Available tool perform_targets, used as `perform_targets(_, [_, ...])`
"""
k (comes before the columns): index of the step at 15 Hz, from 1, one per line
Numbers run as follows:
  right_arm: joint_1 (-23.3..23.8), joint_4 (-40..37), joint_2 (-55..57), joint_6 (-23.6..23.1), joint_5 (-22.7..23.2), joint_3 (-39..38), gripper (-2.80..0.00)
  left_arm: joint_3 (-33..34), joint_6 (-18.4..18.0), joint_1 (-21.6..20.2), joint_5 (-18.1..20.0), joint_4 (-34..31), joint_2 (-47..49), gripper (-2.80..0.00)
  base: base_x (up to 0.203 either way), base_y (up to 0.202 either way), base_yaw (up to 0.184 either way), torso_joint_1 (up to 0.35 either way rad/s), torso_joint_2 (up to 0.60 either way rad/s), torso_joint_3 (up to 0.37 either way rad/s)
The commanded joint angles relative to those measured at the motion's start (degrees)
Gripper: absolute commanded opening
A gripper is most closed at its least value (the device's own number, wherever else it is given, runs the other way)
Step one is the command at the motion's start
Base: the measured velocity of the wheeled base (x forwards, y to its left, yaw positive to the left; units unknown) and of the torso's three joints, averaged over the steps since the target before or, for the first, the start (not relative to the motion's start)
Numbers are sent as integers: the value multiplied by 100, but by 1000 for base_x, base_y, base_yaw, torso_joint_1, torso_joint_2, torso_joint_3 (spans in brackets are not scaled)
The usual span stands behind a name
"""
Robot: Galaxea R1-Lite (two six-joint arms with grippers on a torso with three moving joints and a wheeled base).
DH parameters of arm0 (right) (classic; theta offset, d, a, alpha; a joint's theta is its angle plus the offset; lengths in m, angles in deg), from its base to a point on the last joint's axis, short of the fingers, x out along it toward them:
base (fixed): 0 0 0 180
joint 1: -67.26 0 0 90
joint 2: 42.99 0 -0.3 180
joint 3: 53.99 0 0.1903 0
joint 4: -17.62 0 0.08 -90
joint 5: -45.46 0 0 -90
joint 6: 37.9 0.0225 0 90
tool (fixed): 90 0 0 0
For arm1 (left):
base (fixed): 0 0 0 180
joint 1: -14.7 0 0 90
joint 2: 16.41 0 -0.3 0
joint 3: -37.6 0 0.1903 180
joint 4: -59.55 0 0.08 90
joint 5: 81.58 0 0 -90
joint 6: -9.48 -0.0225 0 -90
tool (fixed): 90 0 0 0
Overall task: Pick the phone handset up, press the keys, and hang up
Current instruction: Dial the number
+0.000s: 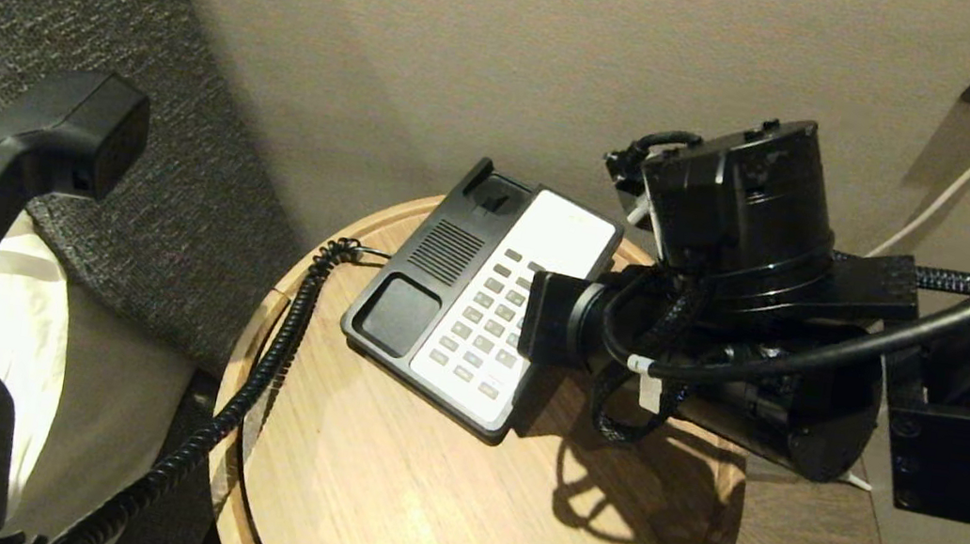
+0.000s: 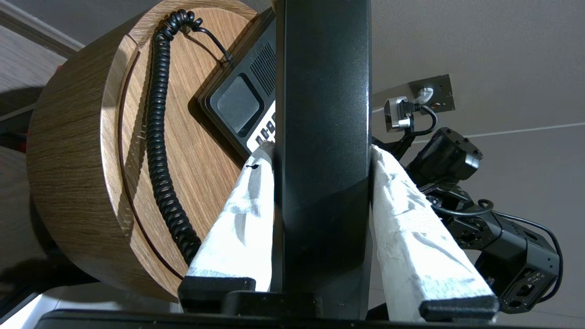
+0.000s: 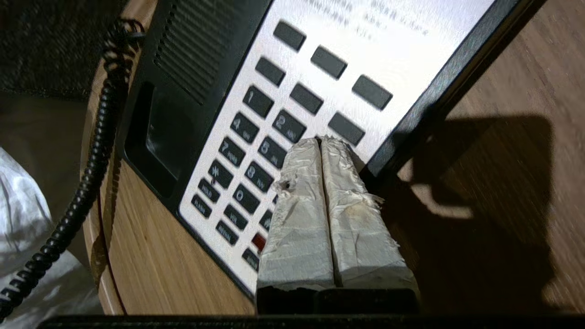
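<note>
Table [image 1: 378, 494]: round wooden top with raised rim, beneath the right gripper.
Phone base [image 1: 482, 295]: black-and-white, empty cradle, lying under the right jaws.
Phone handset [image 2: 322, 137]: off the base, clamped between the left jaws, away from the table.
Cord [image 1: 262, 374]: coiled, trailing from base over the rim.
Left gripper [image 2: 320, 155]: taped fingers pressed on the handset's sides.
Right gripper [image 3: 322, 142]: jaws together, tips at the keypad [image 3: 256, 151] by key 2.

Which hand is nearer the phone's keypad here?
Right. The right hand, shut, has its tips over the keypad. The left hand holds the handset off to the table's left, away from it.
</note>
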Motion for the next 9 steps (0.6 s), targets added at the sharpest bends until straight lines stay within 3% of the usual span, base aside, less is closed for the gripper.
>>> perform_targets(1, [-101, 26, -94, 16, 8, 111, -280, 23, 32, 0, 1, 16, 0, -280, 0, 0, 0, 0, 0, 0])
perform_targets(9, [-165, -36, -79, 24, -9, -21, -280, 32, 32, 0, 9, 16, -18, -280, 0, 0, 0, 0, 0, 0])
